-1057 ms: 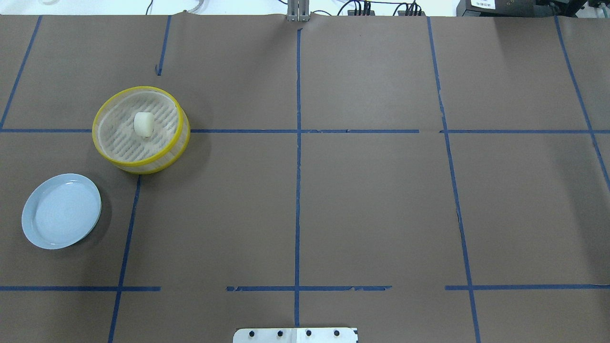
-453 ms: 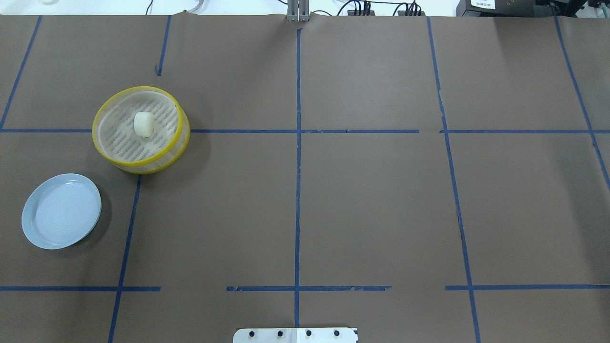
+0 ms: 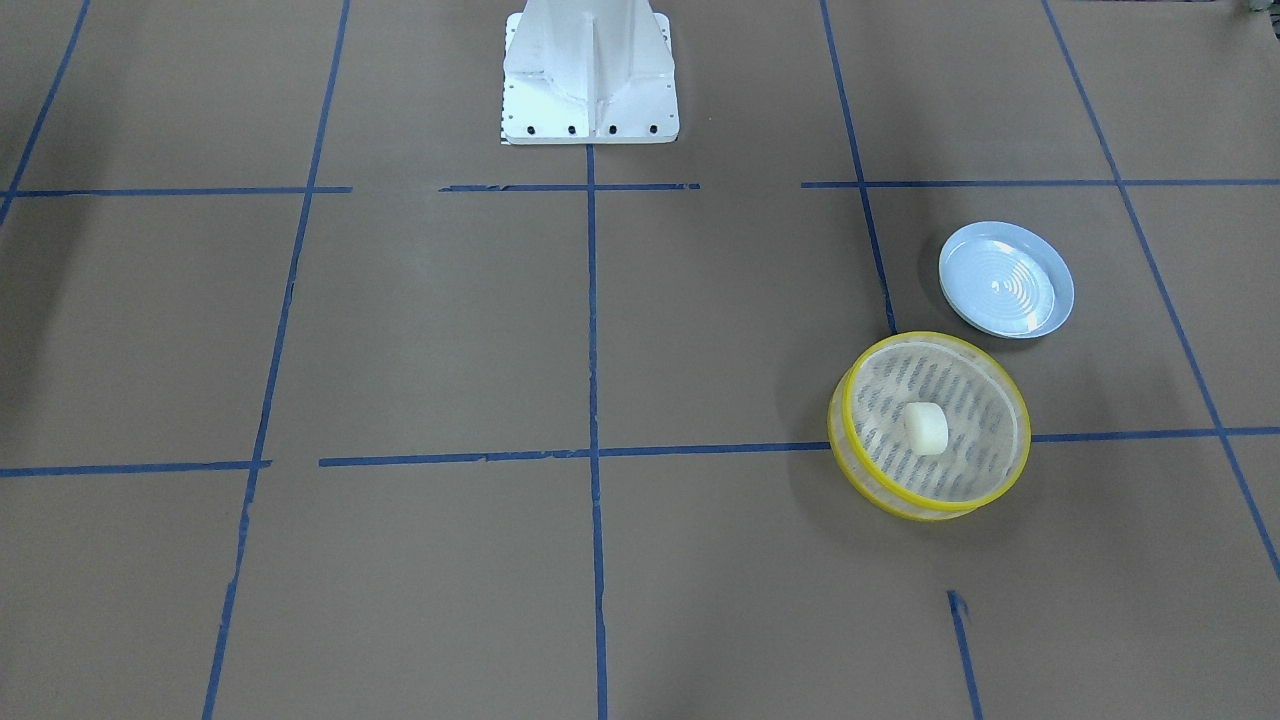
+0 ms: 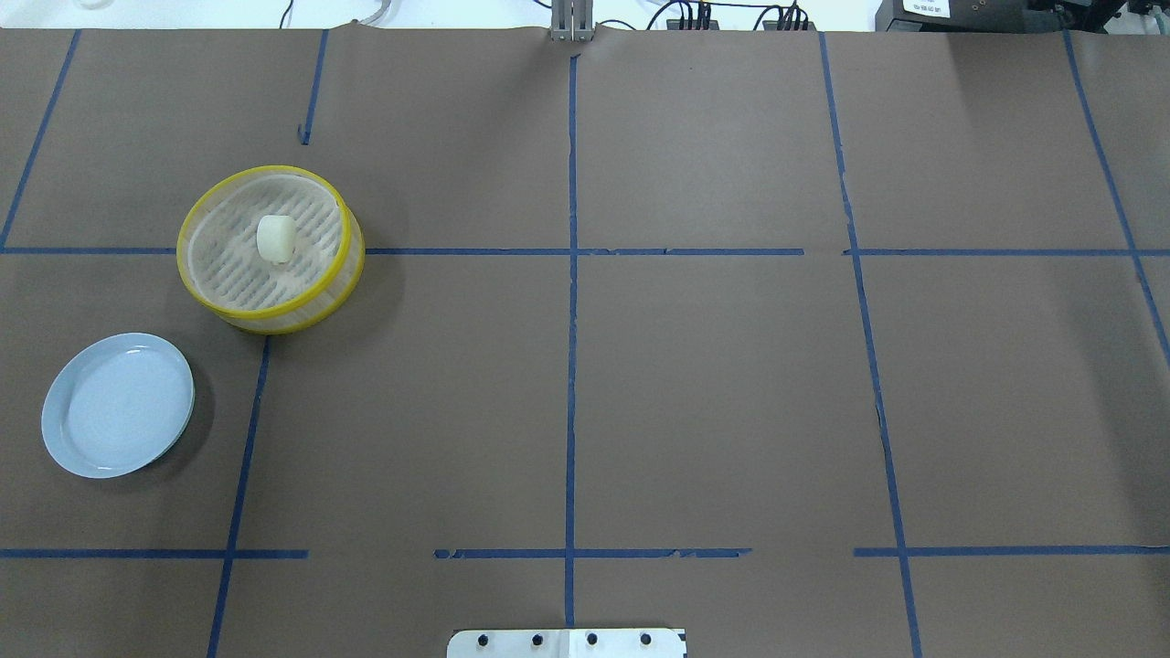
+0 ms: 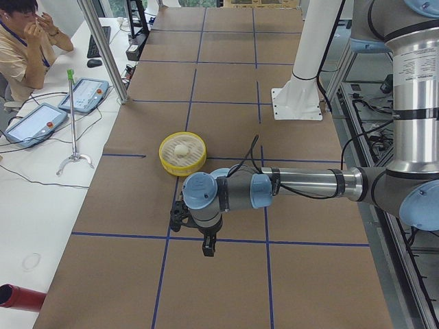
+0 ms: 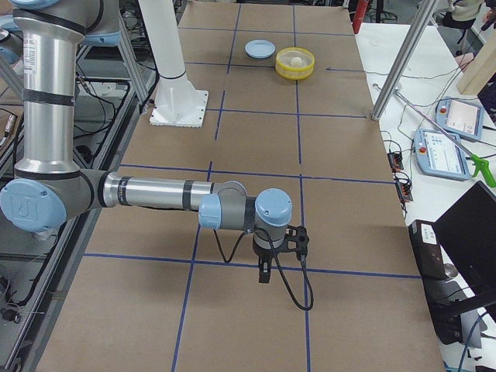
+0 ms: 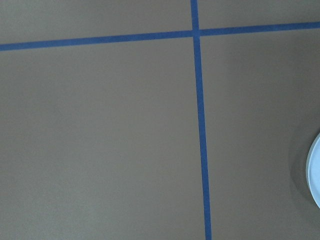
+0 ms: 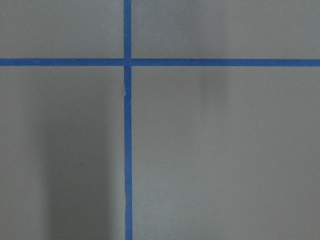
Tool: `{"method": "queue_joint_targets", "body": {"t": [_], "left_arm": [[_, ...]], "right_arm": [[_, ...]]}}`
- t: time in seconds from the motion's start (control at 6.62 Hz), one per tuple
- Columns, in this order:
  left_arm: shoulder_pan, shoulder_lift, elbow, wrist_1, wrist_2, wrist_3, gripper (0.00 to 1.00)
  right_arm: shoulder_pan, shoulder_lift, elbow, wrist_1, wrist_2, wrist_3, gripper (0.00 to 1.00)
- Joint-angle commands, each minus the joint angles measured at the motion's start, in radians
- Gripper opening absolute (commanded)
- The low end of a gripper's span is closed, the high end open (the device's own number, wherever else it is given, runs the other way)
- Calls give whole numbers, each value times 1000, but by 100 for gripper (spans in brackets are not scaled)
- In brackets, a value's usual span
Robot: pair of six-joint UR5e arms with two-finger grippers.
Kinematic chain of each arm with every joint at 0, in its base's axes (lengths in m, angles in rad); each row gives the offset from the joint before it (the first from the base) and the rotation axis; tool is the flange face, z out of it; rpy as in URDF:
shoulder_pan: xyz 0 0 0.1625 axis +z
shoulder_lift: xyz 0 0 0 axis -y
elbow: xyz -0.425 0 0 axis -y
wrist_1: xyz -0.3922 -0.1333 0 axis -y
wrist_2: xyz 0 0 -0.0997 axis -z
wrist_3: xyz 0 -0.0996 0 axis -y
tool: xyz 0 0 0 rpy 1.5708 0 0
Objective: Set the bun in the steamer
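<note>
A flat brown paper-covered bench (image 8: 225, 160) is filling the whole view. A straight strip of blue tape (image 8: 128, 160) is running top to bottom, left of centre, crossing a second blue tape strip (image 8: 225, 62) that is stretching edge to edge across the upper part. A soft dark shadow (image 8: 75, 175) is lying over the lower left.

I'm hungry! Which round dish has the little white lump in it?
The round yellow-rimmed basket holds the small cream-white bun; the pale-blue round plate beside it has nothing on it.
</note>
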Motion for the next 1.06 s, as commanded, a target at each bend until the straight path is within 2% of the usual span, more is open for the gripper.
{"method": "queue_joint_targets", "body": {"t": [0.0, 0.15, 0.91], "left_arm": [[4, -24, 8, -2, -1, 1, 100], [1, -52, 5, 38, 0, 1, 100], [0, -49, 8, 40, 2, 1, 100]], "right_arm": [[0, 0, 0, 0, 0, 0, 100], [0, 0, 0, 0, 0, 0, 100], [0, 0, 0, 0, 0, 0, 100]]}}
